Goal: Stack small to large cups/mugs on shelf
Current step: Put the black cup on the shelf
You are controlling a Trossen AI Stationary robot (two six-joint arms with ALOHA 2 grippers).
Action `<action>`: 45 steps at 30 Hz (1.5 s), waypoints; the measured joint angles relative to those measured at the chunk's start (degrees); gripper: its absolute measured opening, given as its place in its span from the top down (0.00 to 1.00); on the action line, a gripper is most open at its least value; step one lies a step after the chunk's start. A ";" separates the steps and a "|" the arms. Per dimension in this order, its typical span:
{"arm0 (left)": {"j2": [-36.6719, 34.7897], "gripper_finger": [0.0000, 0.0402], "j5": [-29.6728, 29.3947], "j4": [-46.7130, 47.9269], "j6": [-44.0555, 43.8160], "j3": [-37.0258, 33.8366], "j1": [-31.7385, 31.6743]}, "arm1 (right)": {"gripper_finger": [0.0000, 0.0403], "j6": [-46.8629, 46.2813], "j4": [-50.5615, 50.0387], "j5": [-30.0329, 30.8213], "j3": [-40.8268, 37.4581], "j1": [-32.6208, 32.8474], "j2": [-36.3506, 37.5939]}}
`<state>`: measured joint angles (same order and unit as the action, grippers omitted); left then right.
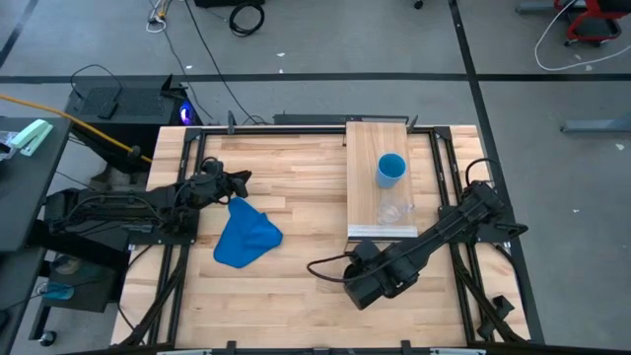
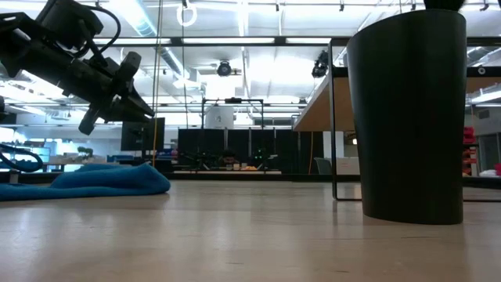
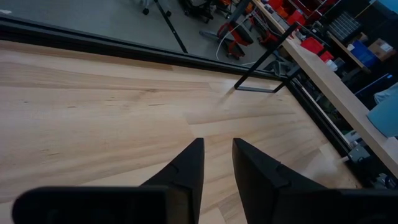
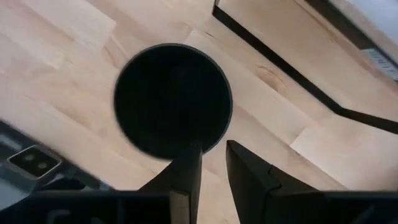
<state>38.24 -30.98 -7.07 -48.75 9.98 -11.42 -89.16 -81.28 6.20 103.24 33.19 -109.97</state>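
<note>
The black cup (image 2: pixel 407 117) stands upright on the tabletop near the front right; in the right wrist view the black cup (image 4: pixel 173 99) shows from above, mouth up. My right gripper (image 4: pixel 213 144) points down over its rim with a narrow gap, one finger over the rim's edge; I cannot tell whether it touches. In the high view my right gripper (image 1: pixel 361 284) hides the cup. The light-blue cup (image 1: pixel 391 168) and the clear cup (image 1: pixel 394 210) stand on the shelf (image 1: pixel 367 158). My left gripper (image 1: pixel 245 178) waits at the left, slightly open, above the table.
A crumpled blue cloth (image 1: pixel 246 237) lies on the table left of centre, just in front of my left gripper. The shelf's black frame legs (image 2: pixel 335 117) stand right behind the black cup. Bare wood lies between the cloth and the shelf.
</note>
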 joint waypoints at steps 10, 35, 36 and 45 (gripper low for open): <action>-0.02 0.78 0.01 0.00 0.01 0.00 -0.02 | 0.80 -3.70 2.88 -1.63 -5.11 -0.07 0.15; -0.02 0.77 0.02 0.00 0.02 0.00 0.00 | 0.80 -1.52 6.22 0.83 -5.33 -3.08 3.01; 0.00 0.77 0.00 0.02 0.00 0.00 -0.01 | 0.80 -1.01 5.83 0.79 -5.33 -3.08 2.99; 0.00 0.79 0.02 0.00 -0.01 0.00 0.00 | 0.80 -0.64 10.54 -1.94 -10.90 -3.09 3.03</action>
<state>38.24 -30.96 -7.07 -48.75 9.98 -11.42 -89.80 -70.74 4.26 92.34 30.10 -106.94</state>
